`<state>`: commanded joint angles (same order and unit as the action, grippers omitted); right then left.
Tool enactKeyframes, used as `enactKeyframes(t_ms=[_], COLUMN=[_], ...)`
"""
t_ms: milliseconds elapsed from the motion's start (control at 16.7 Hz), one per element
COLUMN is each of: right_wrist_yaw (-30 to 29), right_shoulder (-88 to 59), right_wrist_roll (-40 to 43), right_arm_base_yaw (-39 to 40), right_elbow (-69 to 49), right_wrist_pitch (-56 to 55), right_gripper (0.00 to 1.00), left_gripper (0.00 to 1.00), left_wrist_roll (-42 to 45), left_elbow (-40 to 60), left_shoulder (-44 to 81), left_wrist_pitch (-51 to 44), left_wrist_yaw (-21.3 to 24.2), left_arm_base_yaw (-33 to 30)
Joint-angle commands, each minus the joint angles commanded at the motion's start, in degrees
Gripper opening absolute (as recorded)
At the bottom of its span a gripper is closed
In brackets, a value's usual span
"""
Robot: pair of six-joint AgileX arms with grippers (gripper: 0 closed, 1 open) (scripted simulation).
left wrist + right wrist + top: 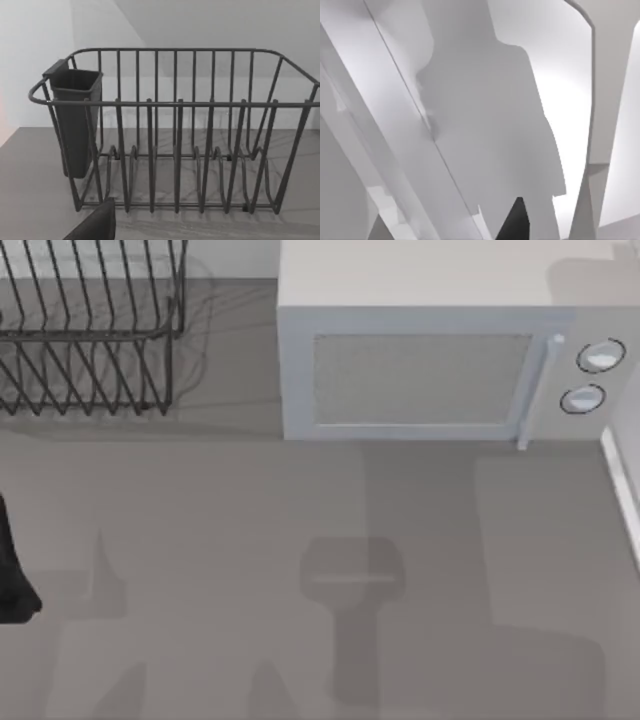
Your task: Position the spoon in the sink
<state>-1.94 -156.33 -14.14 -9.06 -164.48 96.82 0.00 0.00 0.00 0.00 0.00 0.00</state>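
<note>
The spoon is out of view, and so is the sink. My left arm (14,575) is a dark shape at the left edge of the grey counter in the top view. A dark part of my left gripper (95,226) shows low in the left wrist view, in front of the wire dish rack (175,102) and apart from it. In the right wrist view a dark tip of my right gripper (516,221) stands against pale, slanted white surfaces, with nothing held in sight.
A wire dish rack (90,335) stands at the back left, with a dark utensil cup (75,120) hung on one end. A white microwave (440,350) with its door shut fills the back right. A white edge (622,485) runs along the right side.
</note>
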Motion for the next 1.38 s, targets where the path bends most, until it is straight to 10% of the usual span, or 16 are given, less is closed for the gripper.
enactKeyframes(t_ms=[1380], right_wrist_yaw=[-0.01], right_shoulder=[7.34], right_wrist_roll=[-0.51], right_arm_base_yaw=[0.59], right_elbow=[25.14], right_wrist_pitch=[-17.88], right_gripper=[0.0], left_gripper=[1.0], left_wrist_roll=[0.0], left_elbow=[0.0], left_shoulder=[0.0], left_wrist_pitch=[0.0], left_wrist_yaw=[0.0], left_arm_base_yaw=[0.0])
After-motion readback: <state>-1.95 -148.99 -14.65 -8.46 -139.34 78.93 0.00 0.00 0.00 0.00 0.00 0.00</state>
